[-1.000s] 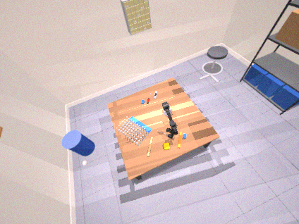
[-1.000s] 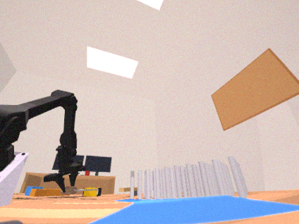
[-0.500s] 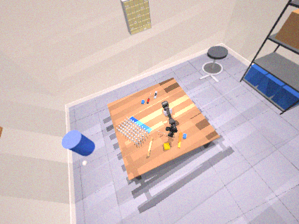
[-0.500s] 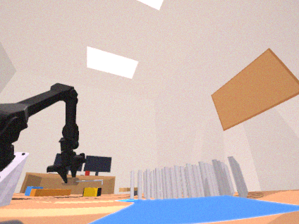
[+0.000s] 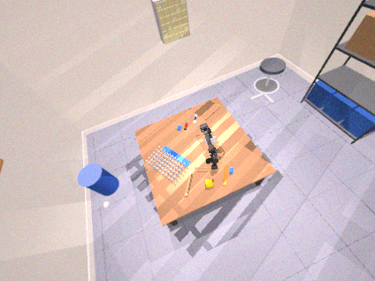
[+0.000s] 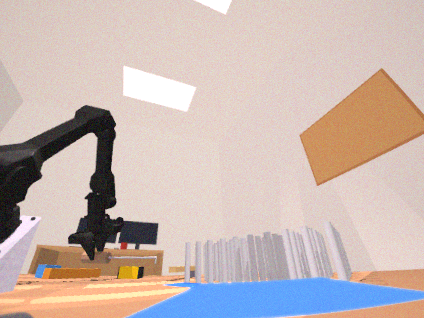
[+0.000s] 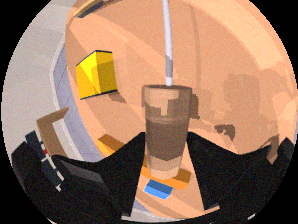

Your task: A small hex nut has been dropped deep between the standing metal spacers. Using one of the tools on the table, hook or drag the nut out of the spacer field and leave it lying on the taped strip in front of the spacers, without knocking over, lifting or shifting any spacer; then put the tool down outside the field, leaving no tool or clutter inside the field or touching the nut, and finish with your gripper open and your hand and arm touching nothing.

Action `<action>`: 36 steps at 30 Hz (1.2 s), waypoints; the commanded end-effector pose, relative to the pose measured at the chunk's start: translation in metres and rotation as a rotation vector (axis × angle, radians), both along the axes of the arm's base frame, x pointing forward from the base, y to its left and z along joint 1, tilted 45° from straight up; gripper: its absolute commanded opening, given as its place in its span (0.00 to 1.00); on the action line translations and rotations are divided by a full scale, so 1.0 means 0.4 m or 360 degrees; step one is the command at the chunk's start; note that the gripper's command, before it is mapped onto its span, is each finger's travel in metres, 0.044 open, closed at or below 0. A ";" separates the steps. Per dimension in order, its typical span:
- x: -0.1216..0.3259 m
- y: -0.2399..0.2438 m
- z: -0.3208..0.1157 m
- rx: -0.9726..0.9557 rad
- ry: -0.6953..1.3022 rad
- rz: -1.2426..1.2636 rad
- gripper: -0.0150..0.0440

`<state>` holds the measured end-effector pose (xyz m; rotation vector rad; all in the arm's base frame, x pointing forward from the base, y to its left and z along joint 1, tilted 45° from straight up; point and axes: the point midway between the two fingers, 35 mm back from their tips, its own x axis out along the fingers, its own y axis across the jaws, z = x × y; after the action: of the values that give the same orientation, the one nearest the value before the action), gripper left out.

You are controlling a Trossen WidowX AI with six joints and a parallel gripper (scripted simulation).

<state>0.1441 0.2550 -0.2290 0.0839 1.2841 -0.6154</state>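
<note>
My gripper (image 5: 213, 166) (image 6: 93, 248) (image 7: 166, 136) is shut on the brown wooden handle of a hook tool (image 7: 165, 125). Its thin metal rod (image 7: 166, 30) (image 6: 132, 257) points away from the fingers, low over the table. The field of standing grey spacers (image 5: 165, 164) (image 6: 260, 255) lies to the left of the gripper in the top view. The blue taped strip (image 5: 176, 155) (image 6: 280, 295) runs along the field's near side. The spacers all stand upright. The nut is hidden among them.
A long wooden stick (image 5: 187, 185), a yellow block (image 5: 209, 183) (image 7: 96, 75) (image 6: 129, 272), an orange bar (image 5: 225, 175) (image 6: 70, 273) and a small blue cube (image 5: 231, 170) lie near the gripper. Small blue (image 5: 179, 127), red (image 5: 186, 125) and white (image 5: 194, 118) items sit at the table's far side.
</note>
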 end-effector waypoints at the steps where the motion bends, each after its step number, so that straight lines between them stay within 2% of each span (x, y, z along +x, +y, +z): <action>1: 0.000 -0.001 0.010 0.0029 0.0047 0.0070 0.25; 36: -0.005 -0.082 -0.080 0.0019 0.0049 0.0057 0.25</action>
<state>0.1410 0.2242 -0.2585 0.0610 1.3194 -0.5874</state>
